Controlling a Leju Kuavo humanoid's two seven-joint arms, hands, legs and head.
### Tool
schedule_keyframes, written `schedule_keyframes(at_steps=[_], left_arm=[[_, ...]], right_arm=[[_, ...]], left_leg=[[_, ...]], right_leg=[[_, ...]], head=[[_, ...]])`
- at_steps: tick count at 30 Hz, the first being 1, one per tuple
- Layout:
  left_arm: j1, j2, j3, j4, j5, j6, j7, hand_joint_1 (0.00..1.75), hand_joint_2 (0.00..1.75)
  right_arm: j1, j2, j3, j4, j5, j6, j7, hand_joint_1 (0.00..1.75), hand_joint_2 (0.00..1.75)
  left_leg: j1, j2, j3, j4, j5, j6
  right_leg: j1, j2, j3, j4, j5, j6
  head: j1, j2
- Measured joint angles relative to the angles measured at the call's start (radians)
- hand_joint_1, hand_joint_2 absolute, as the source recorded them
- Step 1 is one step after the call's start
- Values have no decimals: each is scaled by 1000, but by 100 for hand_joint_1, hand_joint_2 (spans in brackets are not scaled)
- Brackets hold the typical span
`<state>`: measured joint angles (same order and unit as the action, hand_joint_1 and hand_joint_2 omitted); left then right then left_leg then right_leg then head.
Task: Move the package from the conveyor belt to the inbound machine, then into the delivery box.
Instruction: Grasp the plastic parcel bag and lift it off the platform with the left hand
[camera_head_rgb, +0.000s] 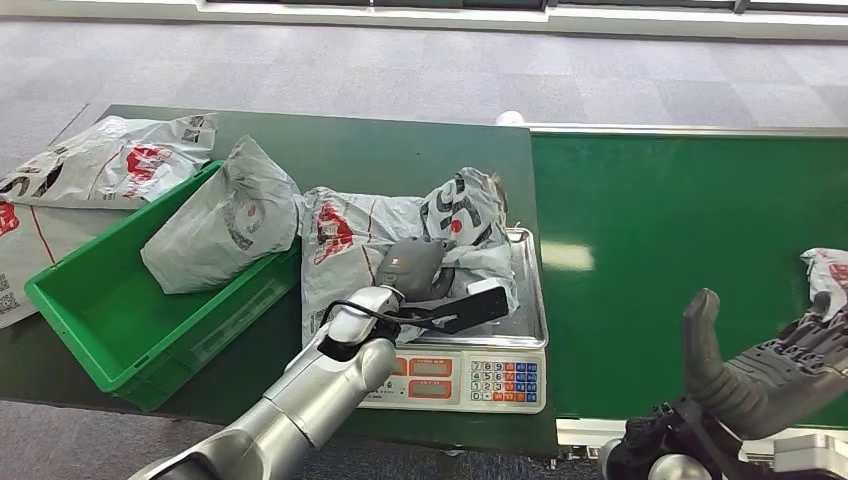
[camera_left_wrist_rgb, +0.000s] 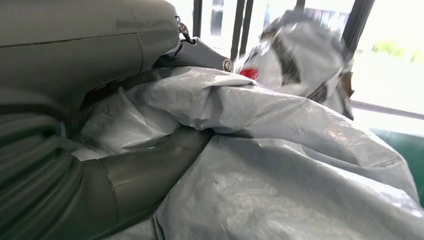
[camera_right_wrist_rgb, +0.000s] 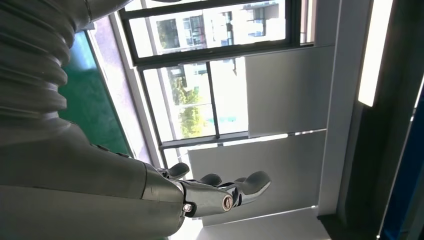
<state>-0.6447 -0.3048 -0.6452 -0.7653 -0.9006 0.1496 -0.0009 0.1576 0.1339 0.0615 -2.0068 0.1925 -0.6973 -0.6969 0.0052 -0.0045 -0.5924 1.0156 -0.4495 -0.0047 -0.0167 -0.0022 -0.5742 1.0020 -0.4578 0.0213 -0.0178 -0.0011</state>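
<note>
Package (camera_head_rgb: 455, 225) lying on scale tray (camera_head_rgb: 530, 300); your left hand (camera_head_rgb: 415, 270) gripping it, fingers (camera_left_wrist_rgb: 150, 170) clamped into plastic. Right hand (camera_head_rgb: 760, 370) idling right of scale, fingers spread, empty. Step: scale-to-box transfer. Next: lifting, carrying left to green box (camera_head_rgb: 110, 330).

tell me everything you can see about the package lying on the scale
The package is a crumpled grey plastic mailer bag with black lettering and a red mark, soft and wrinkled, part glossy. It lies slumped on the scale's metal tray, its left side spilling off onto the dark green table, close by another grey bag that rests in the green bin. The left robot hand grips it from above; the wrist view shows its thumb pressed into the folds.
</note>
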Motion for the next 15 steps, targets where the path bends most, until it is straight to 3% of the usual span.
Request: schedule_keyframes(at_steps=[3, 7, 13, 15], left_arm=[[28, 47, 59, -274, -1, 55, -29, 175, 175], [45, 90, 158, -616, -26, 241, -112, 175, 175], [50, 135, 268, -933, -76, 479, -210, 175, 175], [45, 154, 308, -1009, -95, 516, -218, 175, 175]], right_arm=[[33, 1, -4, -15, 9, 0, 0, 0, 175], [65, 12, -19, -39, 28, -2, -2, 0, 175], [83, 32, -45, -52, 32, -1, -2, 0, 175], [100, 34, -51, -52, 22, -1, -2, 0, 175]], left_leg=[[0, 1, -3, 0, 0, 0], [0, 1, -6, 0, 0, -1], [0, 1, -6, 0, 0, -1], [0, 1, -6, 0, 0, -1]], right_leg=[[0, 2, -4, 1, 0, 0], [0, 2, -8, 1, -1, -1], [0, 1, -8, 1, -1, -1], [0, 1, -7, 1, -1, -1]], head=[[0, 0], [0, 0], [0, 0], [0, 0]])
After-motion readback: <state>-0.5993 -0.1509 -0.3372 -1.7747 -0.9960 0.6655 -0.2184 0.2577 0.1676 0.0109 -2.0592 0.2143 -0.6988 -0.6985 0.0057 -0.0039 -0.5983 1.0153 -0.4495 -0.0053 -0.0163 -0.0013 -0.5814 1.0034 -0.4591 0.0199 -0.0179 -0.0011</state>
